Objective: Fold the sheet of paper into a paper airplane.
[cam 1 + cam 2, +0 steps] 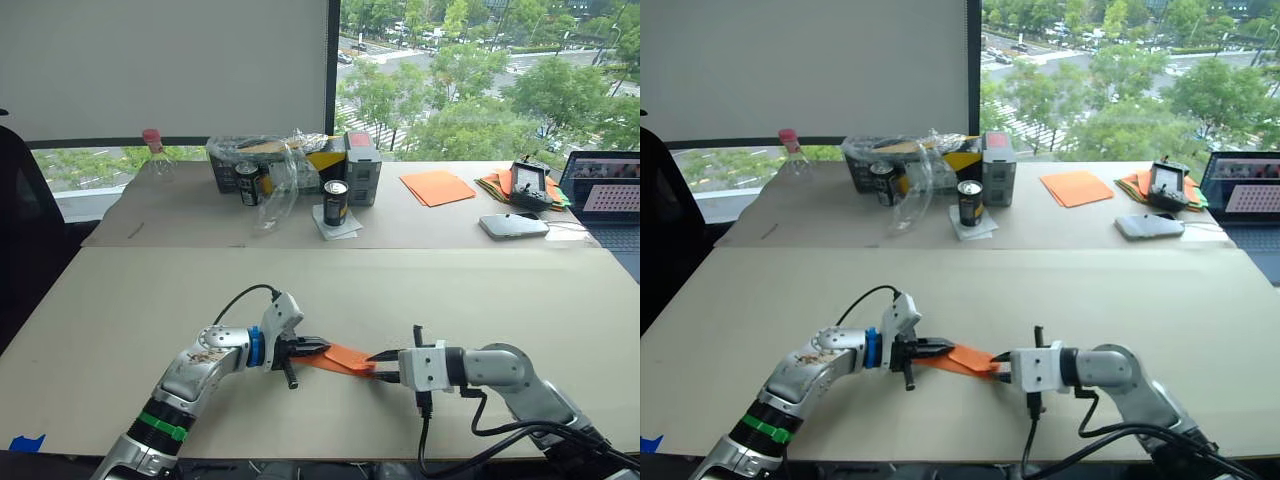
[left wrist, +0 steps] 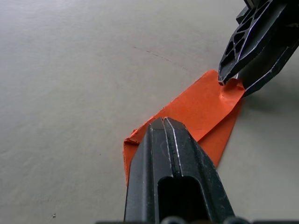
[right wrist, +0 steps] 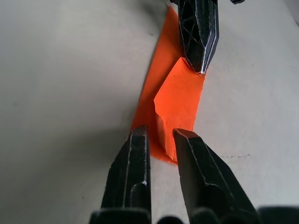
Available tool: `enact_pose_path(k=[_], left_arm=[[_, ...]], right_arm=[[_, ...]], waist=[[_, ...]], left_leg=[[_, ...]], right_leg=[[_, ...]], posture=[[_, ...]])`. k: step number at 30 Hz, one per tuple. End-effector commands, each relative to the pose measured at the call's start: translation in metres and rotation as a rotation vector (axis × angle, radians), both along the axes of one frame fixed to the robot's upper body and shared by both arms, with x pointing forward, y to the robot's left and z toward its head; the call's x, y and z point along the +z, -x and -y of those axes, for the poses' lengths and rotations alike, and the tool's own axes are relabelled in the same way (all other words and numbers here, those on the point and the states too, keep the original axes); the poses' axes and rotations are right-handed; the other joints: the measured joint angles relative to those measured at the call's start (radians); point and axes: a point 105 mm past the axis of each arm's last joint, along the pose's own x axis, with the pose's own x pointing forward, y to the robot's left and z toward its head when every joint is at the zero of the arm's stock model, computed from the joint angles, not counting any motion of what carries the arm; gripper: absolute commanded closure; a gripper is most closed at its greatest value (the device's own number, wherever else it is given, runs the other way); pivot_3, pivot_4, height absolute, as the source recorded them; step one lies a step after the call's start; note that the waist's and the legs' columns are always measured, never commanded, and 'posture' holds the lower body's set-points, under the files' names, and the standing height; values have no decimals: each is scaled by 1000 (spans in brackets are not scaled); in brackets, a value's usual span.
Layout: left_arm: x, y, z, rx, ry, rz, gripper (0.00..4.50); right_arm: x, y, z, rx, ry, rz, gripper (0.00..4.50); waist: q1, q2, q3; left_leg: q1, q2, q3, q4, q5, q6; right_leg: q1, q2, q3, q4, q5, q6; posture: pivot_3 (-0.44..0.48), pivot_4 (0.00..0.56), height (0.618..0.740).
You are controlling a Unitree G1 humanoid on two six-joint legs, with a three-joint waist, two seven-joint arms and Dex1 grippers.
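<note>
While both arms reach inward low over the table (image 1: 120, 300), left jaws pinch the folded sheet of paper (image 1: 345, 357), right jaws narrowly straddling it.

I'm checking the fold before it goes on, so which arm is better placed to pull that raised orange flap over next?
Probably the right. The right pincer is open with the upturned edge of the sheet of paper between its fingers, while the left pincer is shut, pinning the far end on the table.
</note>
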Motion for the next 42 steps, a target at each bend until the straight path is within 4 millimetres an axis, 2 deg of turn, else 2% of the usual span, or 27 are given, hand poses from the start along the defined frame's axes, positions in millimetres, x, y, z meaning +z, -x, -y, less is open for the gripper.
enact_pose_path(k=[1, 2, 5, 8, 9, 10, 18, 22, 26, 27, 29, 31, 33, 37, 42], left_arm=[[-22, 5, -5, 14, -66, -69, 4500], [-22, 5, -5, 12, -66, -70, 4500], [-23, 6, -4, 6, -65, -72, 4500], [-21, 5, -1, 5, -54, -71, 4500], [-21, 5, 1, 3, -52, -71, 4500], [-21, 6, 2, 1, -50, -71, 4500], [-22, 11, 5, -11, -54, -82, 4500], [-20, 10, 5, 11, -35, -91, 4500], [-18, 12, 5, 17, -8, -121, 4500], [-18, 12, 5, 17, -10, -121, 4500], [-18, 13, 6, 16, -5, -123, 4500], [-17, 14, 7, 15, -3, -126, 4500], [-17, 14, 6, 16, -2, -130, 4500], [-19, 15, 6, 15, -3, -136, 4500], [-14, 12, 8, 3, -5, -128, 4500]], right_arm=[[20, 1, 12, -10, 14, -7, 1859], [27, 0, 15, -18, 10, -8, 1538], [53, -10, 17, -73, -67, -15, 1538], [71, -24, 3, -145, -209, -61, 1538], [69, -26, -2, -161, -226, -90, 1538], [64, -28, -7, -183, -231, -110, 1773], [22, -32, -37, -305, -270, -259, 4446], [-4, -23, -39, -305, -213, -296, 4484], [-12, -22, -39, -323, -220, -316, 4484], [-15, -22, -38, -339, -215, -326, 4484], [-29, -22, -25, -417, -188, -358, 4484], [-35, -22, -13, -471, -179, -371, 4484], [-34, -22, -4, -504, -187, -377, 4484], [-37, -7, 21, -533, -152, -395, 4484], [-23, 0, 44, -547, -139, -384, 4484]], waist=[[0, 0, 0], [-1, 0, 0], [-1, 0, 0], [-3, 0, 0], [-2, 0, 0], [-1, 0, 0], [7, 0, 0], [8, 0, 0], [-1, 1, -1], [-1, 1, -1], [-1, 1, -3], [0, 1, -4], [2, 1, -5], [10, 1, -6], [13, 1, -6]], left_leg=[[0, 0, 0, 0, 0, 0], [0, 0, 0, 0, 0, 0], [0, 0, 0, 0, 0, 0], [0, 1, 0, 0, 0, 0], [0, 1, 0, 0, 0, 0], [0, 2, 0, 0, 0, 0], [-7, -1, -1, 0, 0, 0], [-6, -1, -1, 0, 0, 0], [-6, -1, -1, 0, 0, 1], [-6, -1, -1, 0, 0, 1], [-4, -1, -1, 0, 0, 0], [-4, -1, -1, -1, 0, 0], [-2, -1, -1, 0, 0, 1], [2, -2, -1, 0, -1, 2], [6, -1, -2, -1, -3, 5]], right_leg=[[0, 0, 0, 0, 0, 0], [0, 0, 0, 0, 0, 0], [0, 0, 0, 0, 0, 0], [0, 0, 0, 0, 0, 0], [0, 0, 0, 0, 0, 0], [0, 0, 0, -1, 0, 0], [-6, -2, 0, -2, 0, 0], [-6, -2, -1, -2, 0, 0], [-5, -1, 0, -2, 0, 0], [-5, -1, -1, -2, 0, 0], [-5, -1, -1, -1, 0, 0], [-4, -1, -1, -1, 0, 0], [-2, -1, -1, -2, 0, 1], [5, -2, -2, -4, -1, 2], [13, -2, -3, -10, -3, 7]], posture=[[0, 150, 670], [0, 150, 670], [0, 150, 670], [0, 150, 670], [0, 150, 670], [0, 150, 670], [0, 150, 670], [0, 150, 670], [0, 150, 670], [0, 150, 670], [0, 150, 670], [0, 150, 670], [0, 150, 670], [0, 150, 670], [0, 150, 670]])
